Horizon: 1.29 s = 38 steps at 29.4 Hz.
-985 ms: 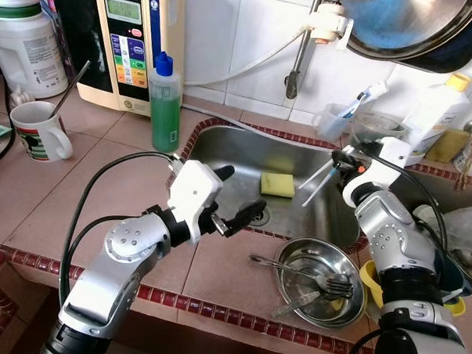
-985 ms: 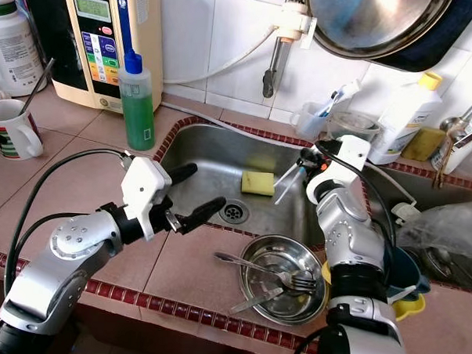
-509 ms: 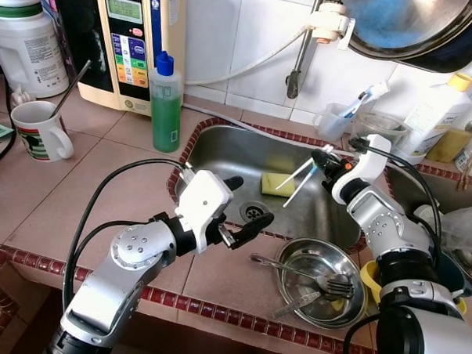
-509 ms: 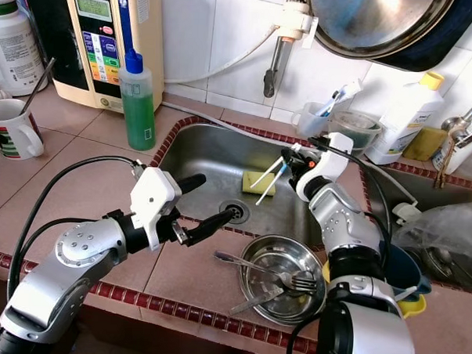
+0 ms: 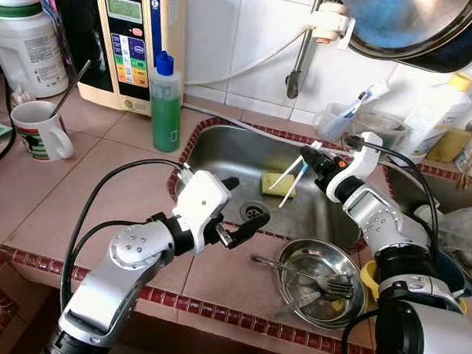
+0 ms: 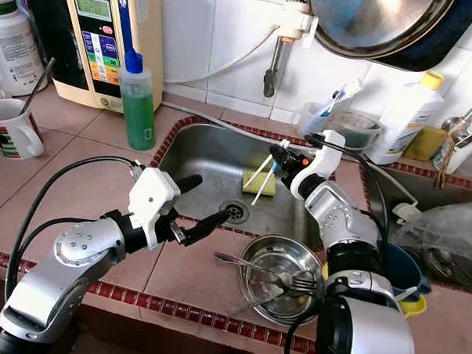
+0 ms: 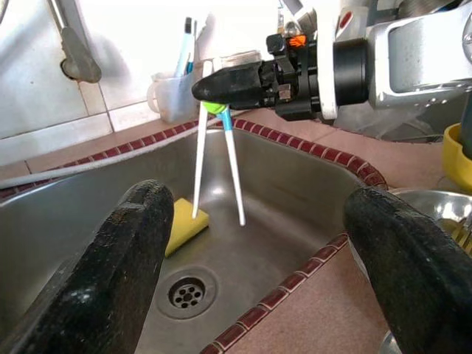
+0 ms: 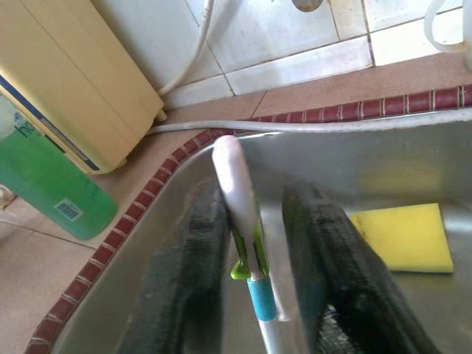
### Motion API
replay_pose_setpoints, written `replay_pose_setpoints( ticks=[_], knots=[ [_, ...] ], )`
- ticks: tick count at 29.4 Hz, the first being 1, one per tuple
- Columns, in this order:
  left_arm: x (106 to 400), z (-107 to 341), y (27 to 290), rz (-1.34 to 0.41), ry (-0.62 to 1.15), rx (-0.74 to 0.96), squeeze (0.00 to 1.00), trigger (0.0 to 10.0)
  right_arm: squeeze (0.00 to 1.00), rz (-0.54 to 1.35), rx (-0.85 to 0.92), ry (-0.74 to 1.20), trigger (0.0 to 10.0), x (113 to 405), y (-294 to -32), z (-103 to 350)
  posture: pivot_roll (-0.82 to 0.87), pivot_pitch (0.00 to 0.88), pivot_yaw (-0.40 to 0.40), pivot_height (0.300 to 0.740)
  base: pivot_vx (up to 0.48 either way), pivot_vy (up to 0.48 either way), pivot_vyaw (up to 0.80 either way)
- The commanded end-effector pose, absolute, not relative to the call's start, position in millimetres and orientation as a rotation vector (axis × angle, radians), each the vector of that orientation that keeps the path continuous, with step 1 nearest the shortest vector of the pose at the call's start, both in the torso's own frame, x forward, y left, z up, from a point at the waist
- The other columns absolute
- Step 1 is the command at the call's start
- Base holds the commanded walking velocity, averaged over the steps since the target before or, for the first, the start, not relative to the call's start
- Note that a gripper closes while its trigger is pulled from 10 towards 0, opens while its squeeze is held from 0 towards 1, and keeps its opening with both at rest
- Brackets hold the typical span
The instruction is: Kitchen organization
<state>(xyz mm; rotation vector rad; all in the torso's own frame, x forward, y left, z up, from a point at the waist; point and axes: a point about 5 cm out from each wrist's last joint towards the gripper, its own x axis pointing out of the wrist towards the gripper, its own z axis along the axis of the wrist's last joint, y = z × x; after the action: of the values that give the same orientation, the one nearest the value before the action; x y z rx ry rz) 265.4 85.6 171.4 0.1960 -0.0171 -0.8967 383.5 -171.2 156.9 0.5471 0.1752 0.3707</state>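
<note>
Pincer on your right (image 5: 309,158) grips white chopsticks (image 5: 292,179) over the sink (image 5: 221,149), above a sponge (image 5: 276,185). Your left pincer (image 5: 241,208) hovers wide at the sink's near rim.

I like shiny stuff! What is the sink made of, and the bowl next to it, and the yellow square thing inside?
The sink looks like brushed stainless steel: grey with a dull sheen. The bowl looks like polished steel, shinier, with mirror-like reflections around the fork in it. The yellow square looks like a soft foam sponge, matte with no shine, though its texture is too small to confirm.
</note>
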Motion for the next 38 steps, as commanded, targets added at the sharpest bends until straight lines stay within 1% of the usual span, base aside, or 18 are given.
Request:
replay_pose_setpoints(
  ticks=[1, 11, 21, 23, 28, 29, 30, 31, 33, 34, 35, 38],
  knots=[
    [265, 174, 83, -0.904, -0.025, 0.207, 0.0, 10.0, 1.0, 0.383, 0.556, 0.162, 10.0, 386, -171, 164, 0.18, 0.0, -0.106, 0.74, 0.0, 0.0, 0.0],
    [267, 176, 85, -0.883, -0.039, 0.22, 0.0, 10.0, 1.0, 0.411, 0.56, 0.153, 10.0, 387, -168, 166, 0.18, 0.0, -0.107, 0.74, 0.0, 0.0, 0.0],
    [271, 177, 88, -0.852, -0.054, 0.23, 0.0, 10.0, 1.0, 0.418, 0.518, 0.105, 10.0, 388, -168, 174, 0.19, 0.0, -0.116, 0.74, 0.0, 0.0, 0.0],
    [274, 178, 91, -0.818, -0.061, 0.23, 0.0, 10.0, 1.0, 0.405, 0.457, 0.042, 10.0, 389, -168, 182, 0.19, 0.0, -0.116, 0.74, 0.0, 0.0, 0.0],
    [285, 177, 101, -0.708, -0.061, 0.212, 0.0, 10.0, 1.0, 0.332, 0.393, -0.088, 10.0, 391, -174, 198, 0.19, 0.0, -0.121, 0.74, 0.0, 0.0, 0.0],
    [288, 178, 104, -0.683, -0.063, 0.199, 0.0, 10.0, 0.73, 0.33, 0.382, -0.118, 10.0, 390, -174, 202, 0.19, 0.0, -0.121, 0.74, 0.0, 0.0, 0.0],
    [291, 179, 107, -0.658, -0.067, 0.184, 0.0, 10.0, 0.33, 0.331, 0.37, -0.155, 10.0, 389, -174, 207, 0.19, 0.0, -0.124, 0.74, 0.0, 0.0, 0.0],
    [296, 182, 111, -0.622, -0.075, 0.156, 0.0, 10.0, 0.0, 0.33, 0.338, -0.202, 10.0, 387, -173, 213, 0.19, 0.0, -0.125, 0.74, 0.0, 0.0, 0.0],
    [297, 183, 113, -0.607, -0.08, 0.152, 0.0, 10.0, 0.0, 0.326, 0.311, -0.216, 10.0, 387, -173, 215, 0.19, 0.0, -0.126, 0.74, 0.0, 0.0, 0.0],
    [300, 185, 117, -0.564, -0.1, 0.15, 0.0, 10.0, 0.0, 0.294, 0.254, -0.255, 10.0, 385, -171, 220, 0.18, 0.0, -0.127, 0.74, 0.0, 0.0, 0.0],
    [300, 185, 117, -0.564, -0.1, 0.15, 0.0, 10.0, 0.0, 0.294, 0.254, -0.255, 10.0, 385, -171, 220, 0.18, 0.0, -0.127, 0.74, 0.0, 0.0, 0.0],
    [306, 188, 124, -0.484, -0.123, 0.135, 0.0, 10.0, 0.0, 0.259, 0.203, -0.338, 10.0, 379, -170, 229, 0.19, 0.0, -0.134, 0.74, 0.0, 0.0, 0.0]
  ],
)
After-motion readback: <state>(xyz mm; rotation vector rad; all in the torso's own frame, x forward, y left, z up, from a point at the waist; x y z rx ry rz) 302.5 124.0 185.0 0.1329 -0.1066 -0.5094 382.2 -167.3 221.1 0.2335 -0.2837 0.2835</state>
